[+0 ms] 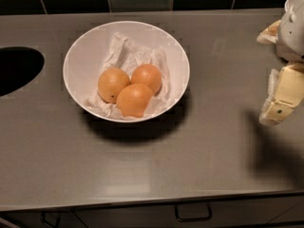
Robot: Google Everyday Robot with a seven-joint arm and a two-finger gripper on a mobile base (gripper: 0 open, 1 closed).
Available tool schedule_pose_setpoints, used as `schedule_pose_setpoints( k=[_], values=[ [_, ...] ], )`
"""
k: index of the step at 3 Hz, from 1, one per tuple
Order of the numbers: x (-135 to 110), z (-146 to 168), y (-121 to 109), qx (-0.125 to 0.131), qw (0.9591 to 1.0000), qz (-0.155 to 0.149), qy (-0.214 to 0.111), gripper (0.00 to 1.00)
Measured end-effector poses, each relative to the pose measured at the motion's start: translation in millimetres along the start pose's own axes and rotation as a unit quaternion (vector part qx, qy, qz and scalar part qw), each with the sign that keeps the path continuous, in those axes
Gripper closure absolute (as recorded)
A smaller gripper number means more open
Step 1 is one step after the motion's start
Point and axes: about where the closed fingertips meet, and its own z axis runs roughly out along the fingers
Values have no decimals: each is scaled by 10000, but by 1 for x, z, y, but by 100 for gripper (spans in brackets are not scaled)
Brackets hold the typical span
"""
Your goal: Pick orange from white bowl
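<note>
A: Starting at the left, what does the view give?

B: A dark rounded opening in the tabletop. Next comes the white bowl, apart from the opening and lined with crumpled paper.

A: And the fruit?

B: Three sit on the paper inside the bowl, touching in a cluster: the left orange, the front orange and the right orange. None is lifted.

A: Where is the robot's pincer?

B: The pincer is at the far right edge, over the tabletop and well apart from the bowl. Its shadow falls on the surface below it. No orange is with it. It is wide open.

A: So how far along is the job?

B: By the look of it, at the very start, since nothing has been picked. All of it remains: cross leftward to the bowl, come down over one orange, close on it and raise it clear of the rim.
</note>
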Motion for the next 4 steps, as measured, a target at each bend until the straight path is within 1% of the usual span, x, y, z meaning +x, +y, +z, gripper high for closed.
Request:
schedule_pose_setpoints(
  k=[1,2,3,4],
  values=[
    [0,0,0,0,10000,-1,0,0],
    [-25,5,-2,-71,9996,-287,-37,0],
    [-57,13,0,-214,9977,-632,-115,0],
    [-87,19,6,-322,9944,-980,-208,0]
  ],
)
